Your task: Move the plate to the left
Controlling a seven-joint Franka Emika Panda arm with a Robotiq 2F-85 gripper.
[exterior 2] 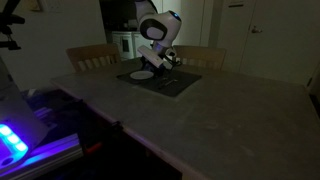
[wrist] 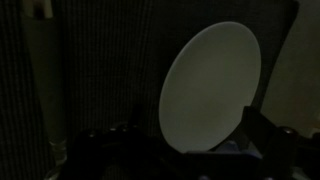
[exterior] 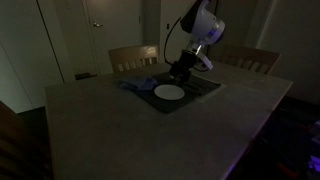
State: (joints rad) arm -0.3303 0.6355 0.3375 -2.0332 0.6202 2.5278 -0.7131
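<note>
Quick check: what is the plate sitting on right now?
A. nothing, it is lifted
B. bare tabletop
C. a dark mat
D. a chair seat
C: in both exterior views the plate lies flat on the dark mat, with the table showing bare all round the mat.

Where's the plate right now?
In both exterior views the white plate lies on the dark placemat at the far side of the table, close by the gripper.
</note>
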